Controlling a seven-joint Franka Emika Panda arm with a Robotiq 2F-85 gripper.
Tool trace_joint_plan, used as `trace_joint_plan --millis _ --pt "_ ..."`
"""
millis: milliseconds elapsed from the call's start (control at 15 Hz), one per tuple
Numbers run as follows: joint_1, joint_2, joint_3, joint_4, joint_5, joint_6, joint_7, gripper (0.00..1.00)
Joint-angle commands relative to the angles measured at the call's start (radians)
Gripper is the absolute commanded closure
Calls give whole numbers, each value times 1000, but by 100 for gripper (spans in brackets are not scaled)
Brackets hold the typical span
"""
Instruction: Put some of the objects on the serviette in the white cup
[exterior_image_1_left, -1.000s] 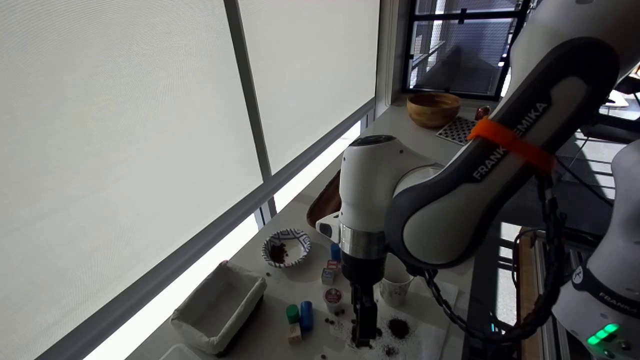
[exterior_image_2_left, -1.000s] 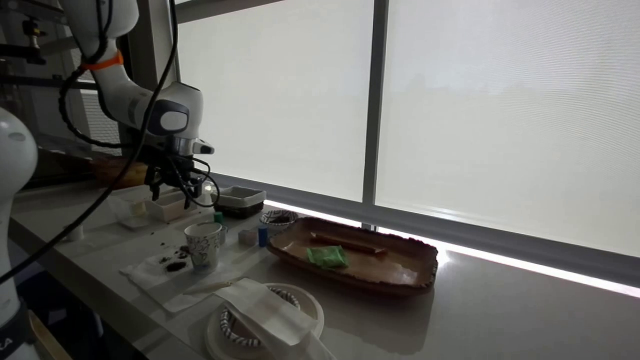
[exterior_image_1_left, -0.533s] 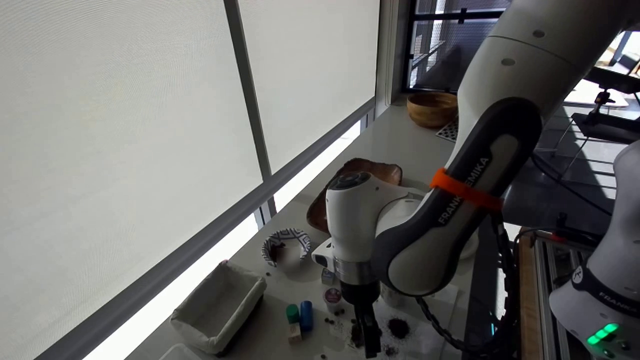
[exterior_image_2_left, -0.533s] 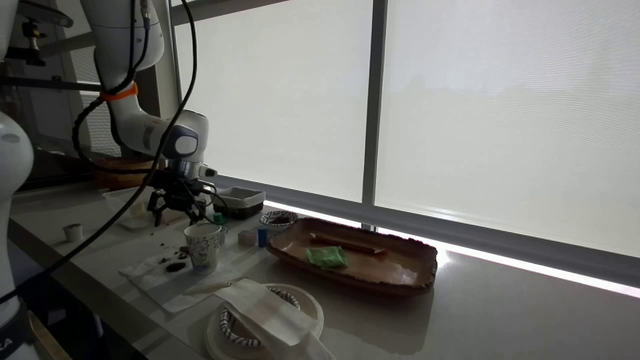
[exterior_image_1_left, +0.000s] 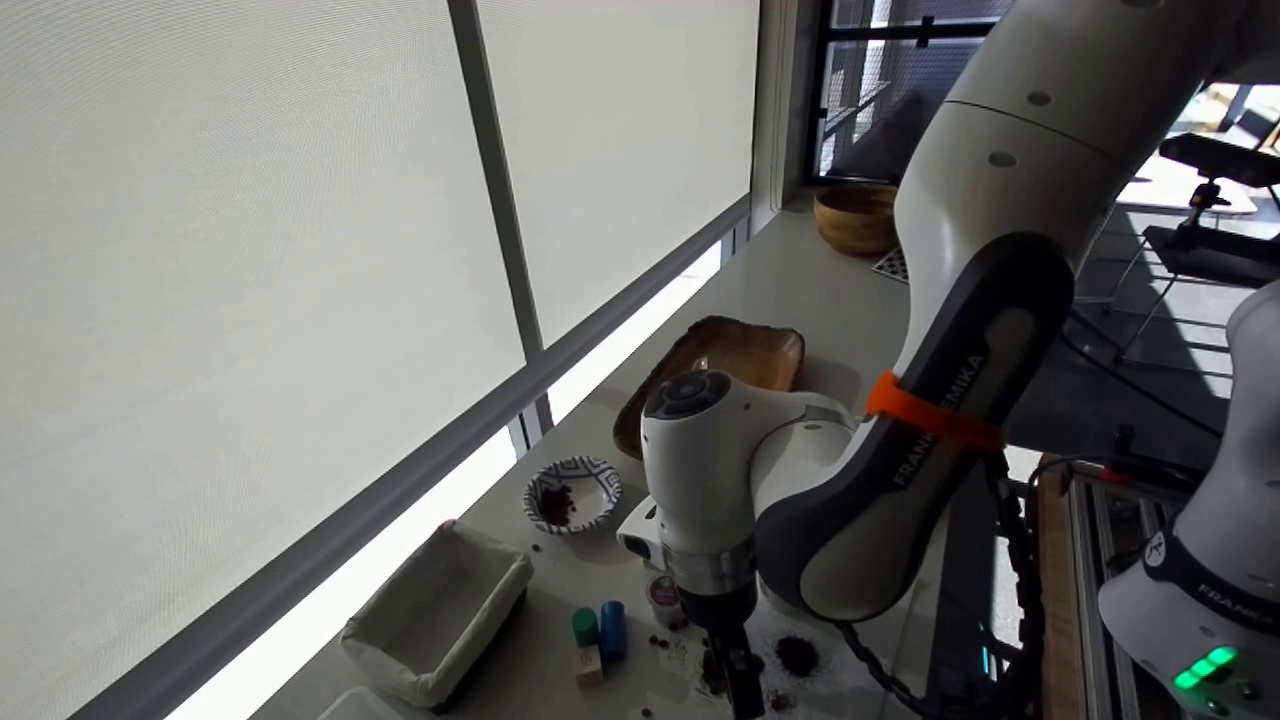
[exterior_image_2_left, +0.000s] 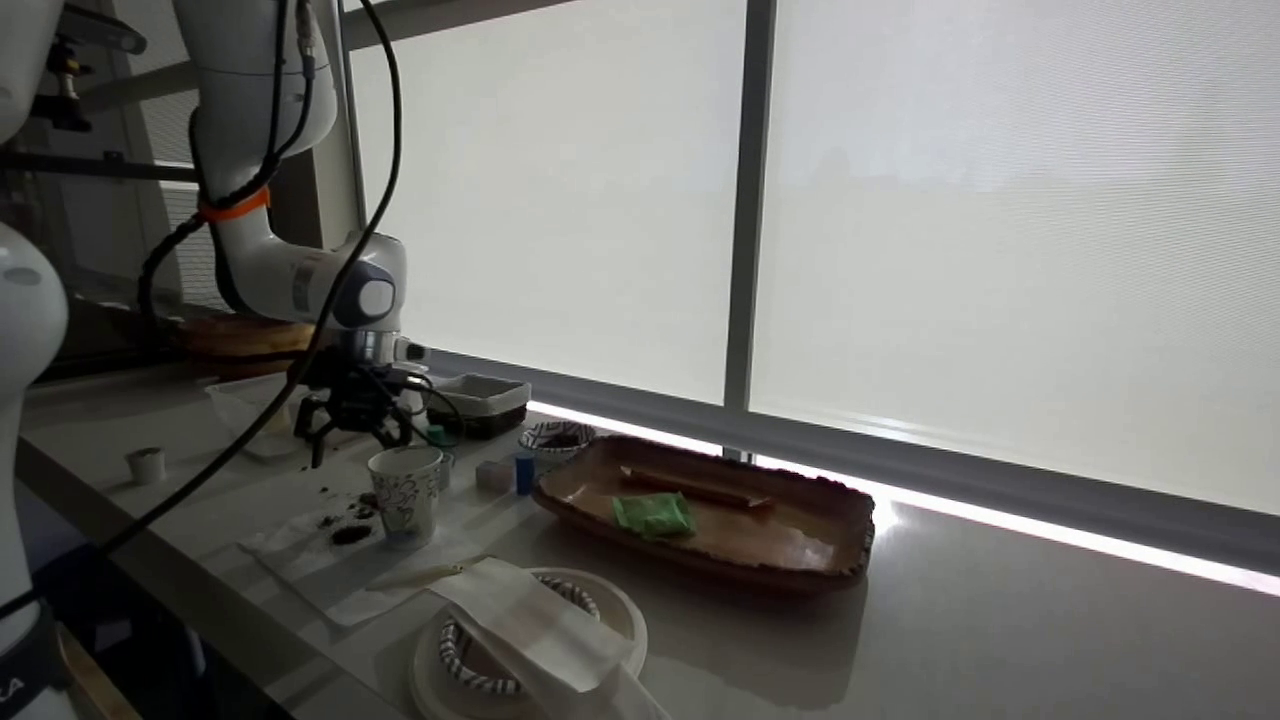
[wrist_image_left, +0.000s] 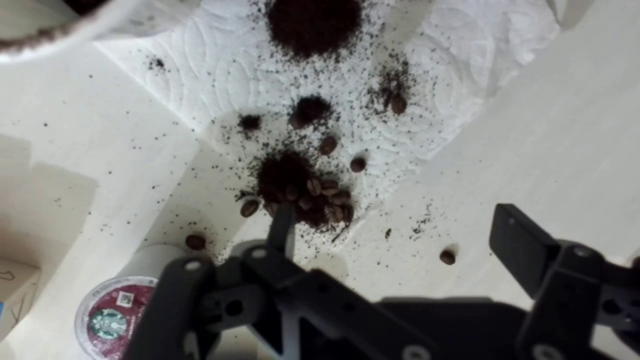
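"What's standing behind the white counter (exterior_image_2_left: 1010, 630)?"

"Pale blinds (exterior_image_1_left: 230, 260) are hanging there in both exterior views, with a dark post (exterior_image_1_left: 497, 180) dividing them."

"Is light coming in?"

"The blinds are glowing softly, and a bright strip (exterior_image_1_left: 400, 550) is showing beneath them."

"And farther off?"

"Black-framed panes (exterior_image_1_left: 900, 120) are standing at the counter's far end; light is striping the floor (exterior_image_1_left: 1195, 320)."

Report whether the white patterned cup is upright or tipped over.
Upright. In an exterior view, the white patterned cup has its wide, open rim on top and its narrower base down.
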Motion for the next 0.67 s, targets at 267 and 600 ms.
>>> trace_joint_plan --millis 267,600 --pt "54 23 -30 0 -178 32 170 0" --pt "29 26 -9 -3 -157 61 152 0"
